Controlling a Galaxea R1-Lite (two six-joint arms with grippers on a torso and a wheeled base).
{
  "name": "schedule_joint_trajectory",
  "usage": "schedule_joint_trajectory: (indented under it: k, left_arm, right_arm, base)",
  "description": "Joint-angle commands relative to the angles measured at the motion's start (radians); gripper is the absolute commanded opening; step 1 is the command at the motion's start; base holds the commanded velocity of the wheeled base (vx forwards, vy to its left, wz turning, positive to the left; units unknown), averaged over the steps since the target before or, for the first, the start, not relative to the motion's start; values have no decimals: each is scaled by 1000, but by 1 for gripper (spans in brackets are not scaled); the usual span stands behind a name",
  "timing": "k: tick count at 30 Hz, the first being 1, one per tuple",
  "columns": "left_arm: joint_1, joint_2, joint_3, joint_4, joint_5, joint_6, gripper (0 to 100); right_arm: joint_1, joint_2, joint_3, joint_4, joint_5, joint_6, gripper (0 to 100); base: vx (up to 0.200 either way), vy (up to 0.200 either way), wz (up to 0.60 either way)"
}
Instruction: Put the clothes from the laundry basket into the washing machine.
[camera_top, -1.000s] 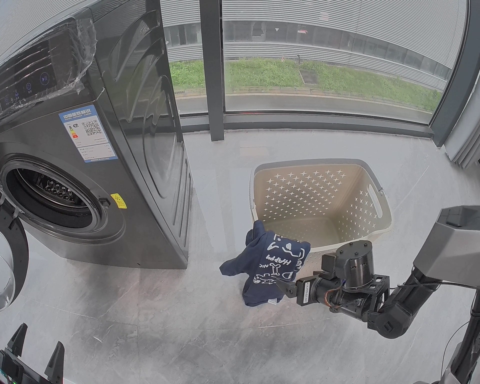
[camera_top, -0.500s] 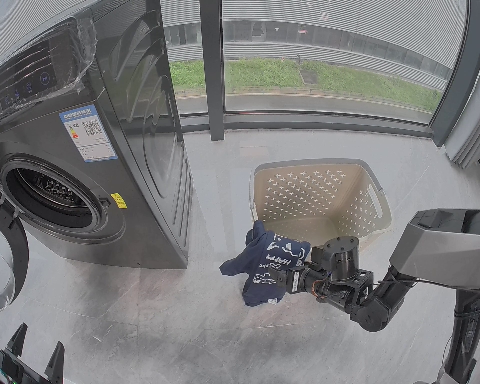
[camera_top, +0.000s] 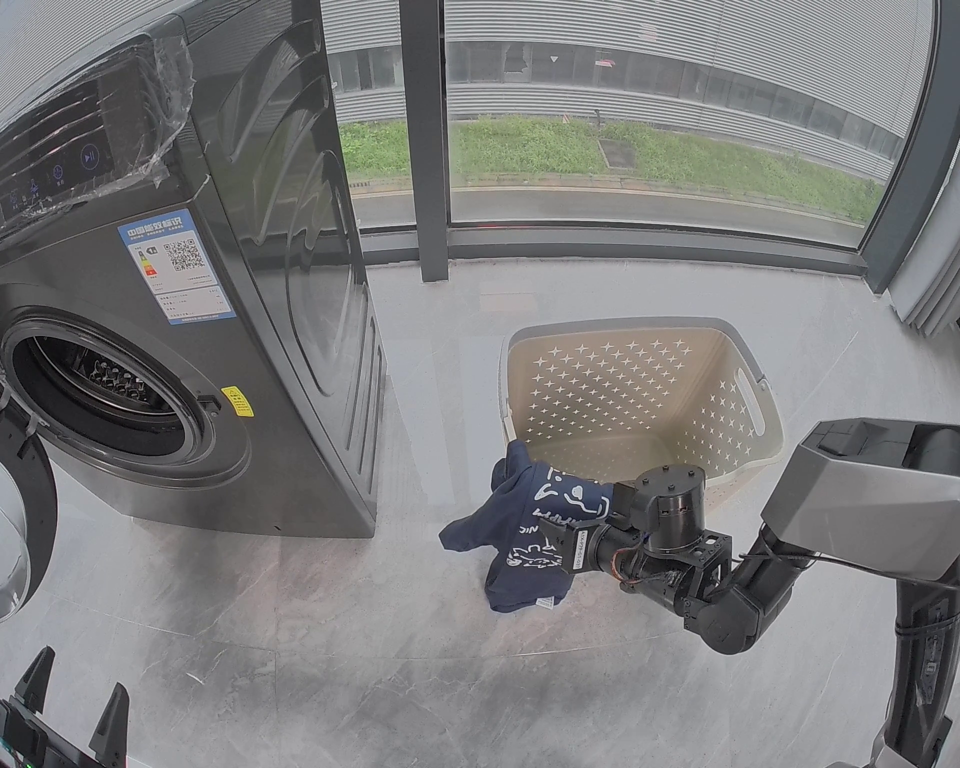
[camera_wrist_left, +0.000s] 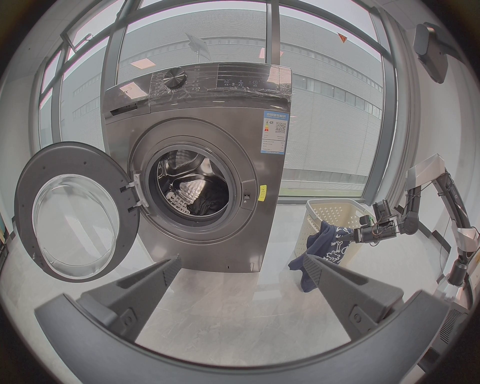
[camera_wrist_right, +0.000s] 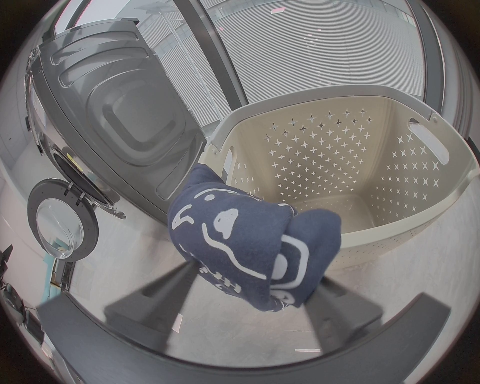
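A navy garment with white print (camera_top: 528, 530) hangs over the near left rim of the beige laundry basket (camera_top: 640, 328) and trails onto the floor. My right gripper (camera_top: 568, 545) is pressed into its right side. In the right wrist view the garment (camera_wrist_right: 240, 240) bulges between the two spread fingers (camera_wrist_right: 150, 300), so this gripper (camera_wrist_right: 250, 300) is open around the cloth. The washing machine (camera_top: 250, 250) stands at the left with its round door (camera_wrist_left: 75, 210) swung open and dark cloth (camera_wrist_left: 205, 202) in the drum. My left gripper (camera_top: 70, 705) is open low in front of the machine.
Glass windows and a dark pillar (camera_top: 425, 140) stand behind the basket. Bare grey tiled floor (camera_top: 400, 640) lies between machine and basket. The open door (camera_top: 20, 520) juts out at the far left.
My right arm has moved left, pushing its gripper into the navy garment, which has bunched up slightly. The left gripper, basket and machine have stayed put.
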Motion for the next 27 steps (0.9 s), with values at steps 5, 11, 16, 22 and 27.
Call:
schedule_joint_trajectory:
  k: [5, 11, 16, 22, 27]
  left_arm:
    - [0, -2, 16, 0, 0, 0, 100]
    - [0, -2, 16, 0, 0, 0, 100]
    - [0, -2, 16, 0, 0, 0, 100]
    - [0, -2, 16, 0, 0, 0, 100]
    - [0, -2, 16, 0, 0, 1, 100]
  right_arm:
    - [0, 0, -7, -2, 0, 2, 0]
    - [-3, -13, 8, -36, 2, 2, 0]
    - [8, -111, 88, -103, 11, 0, 0]
    - [23, -284, 246, -184, 7, -37, 0]
    - [42, -419, 373, -295, 28, -76, 0]
  base:
    - [0, 0, 0]
    - [0, 0, 0]
    - [0, 0, 0]
    - [0, 0, 0]
    - [0, 0, 0]
